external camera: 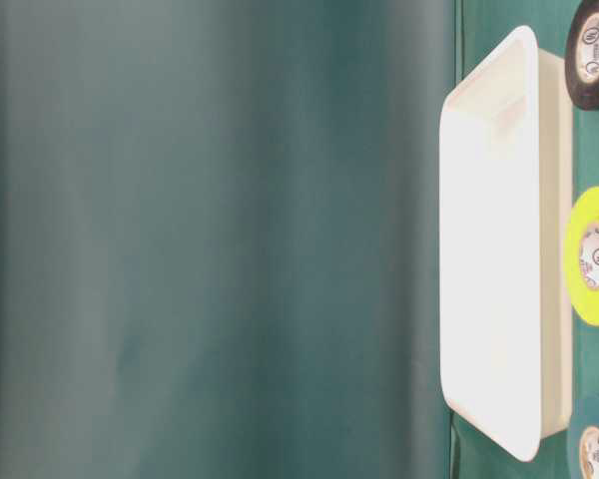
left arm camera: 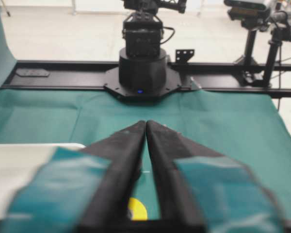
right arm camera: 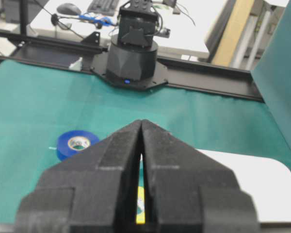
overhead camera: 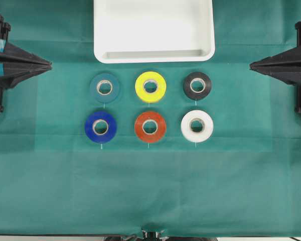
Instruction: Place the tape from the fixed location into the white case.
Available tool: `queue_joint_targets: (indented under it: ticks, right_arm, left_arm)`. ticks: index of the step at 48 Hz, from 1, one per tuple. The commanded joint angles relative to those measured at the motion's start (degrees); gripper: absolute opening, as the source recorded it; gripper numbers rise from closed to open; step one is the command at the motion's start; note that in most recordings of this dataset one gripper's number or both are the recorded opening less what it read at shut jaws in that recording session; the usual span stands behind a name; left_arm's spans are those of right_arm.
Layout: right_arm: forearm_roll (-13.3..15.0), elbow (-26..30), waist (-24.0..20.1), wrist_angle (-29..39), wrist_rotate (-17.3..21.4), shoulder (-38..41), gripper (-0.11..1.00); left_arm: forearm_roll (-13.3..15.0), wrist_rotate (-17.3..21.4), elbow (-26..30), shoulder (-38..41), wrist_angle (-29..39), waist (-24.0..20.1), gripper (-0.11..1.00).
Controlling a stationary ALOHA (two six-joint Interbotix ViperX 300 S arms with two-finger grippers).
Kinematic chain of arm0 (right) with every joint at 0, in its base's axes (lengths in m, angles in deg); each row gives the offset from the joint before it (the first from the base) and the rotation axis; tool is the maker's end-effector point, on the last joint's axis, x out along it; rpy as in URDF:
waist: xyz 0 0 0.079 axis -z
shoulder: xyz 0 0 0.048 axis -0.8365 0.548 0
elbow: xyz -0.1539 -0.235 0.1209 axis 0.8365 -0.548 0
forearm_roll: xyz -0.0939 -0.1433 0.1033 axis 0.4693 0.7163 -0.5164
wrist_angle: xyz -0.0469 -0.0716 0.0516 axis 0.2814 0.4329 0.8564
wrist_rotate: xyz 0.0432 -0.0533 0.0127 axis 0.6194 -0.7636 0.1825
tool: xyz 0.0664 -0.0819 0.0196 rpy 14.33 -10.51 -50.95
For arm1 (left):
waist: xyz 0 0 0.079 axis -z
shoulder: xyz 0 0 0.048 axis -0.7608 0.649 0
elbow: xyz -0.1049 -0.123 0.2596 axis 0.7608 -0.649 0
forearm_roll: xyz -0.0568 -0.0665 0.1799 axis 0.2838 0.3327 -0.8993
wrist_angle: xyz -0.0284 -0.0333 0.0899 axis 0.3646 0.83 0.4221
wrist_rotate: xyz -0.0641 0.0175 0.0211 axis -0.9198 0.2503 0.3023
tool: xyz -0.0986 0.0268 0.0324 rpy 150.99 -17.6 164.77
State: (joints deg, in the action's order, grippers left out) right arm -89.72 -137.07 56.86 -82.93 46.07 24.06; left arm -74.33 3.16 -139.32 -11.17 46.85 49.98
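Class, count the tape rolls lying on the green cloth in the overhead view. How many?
6: back row teal, yellow, black; front row blue, orange-red, white. None seem hidden.

You see dark green cloth (overhead camera: 50,175) over table. White case (overhead camera: 104,52) plain white, no pattern. Six rolls, each with pale grey-white core: teal roll (overhead camera: 104,88), yellow roll (overhead camera: 150,86), black roll (overhead camera: 197,85), dark blue roll (overhead camera: 100,127), orange-red tape (overhead camera: 150,127), white roll (overhead camera: 196,126). Left gripper (overhead camera: 49,64) black with teal patches; right gripper (overhead camera: 252,65) all black.
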Motion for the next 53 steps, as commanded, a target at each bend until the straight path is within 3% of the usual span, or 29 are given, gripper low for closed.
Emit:
queue_joint_targets:
  ticks: [1, 9, 14, 29, 47, 53]
  right_arm:
    - [0.0, 1.67, 0.09, -0.26, -0.09, 0.18, 0.0]
    - [0.0, 1.67, 0.09, -0.26, -0.09, 0.18, 0.0]
    - [0.0, 1.67, 0.09, -0.26, -0.09, 0.09, 0.0]
    - [0.0, 2.2, 0.0, 0.88, -0.09, 0.09, 0.0]
    - [0.0, 2.46, 0.09, 1.05, -0.09, 0.18, 0.0]
    - [0.0, 2.46, 0.09, 1.05, -0.09, 0.18, 0.0]
  left_arm:
    - [0.18, -0.18, 1.49, 0.44, -0.44, 0.18, 0.34]
    - [0.18, -0.18, 1.41, 0.53, -0.09, 0.18, 0.84]
    - [0.26, -0.26, 1.49, 0.53, 0.53, 0.26, 0.99]
    - [0.26, -1.05, 1.58, 0.53, 0.97, 0.62, 1.0]
    - [0.26, -1.14, 2.02, 0.62, 1.05, 7.56, 1.0]
    - [0.26, -1.14, 1.93, 0.88, 1.23, 8.0, 1.0]
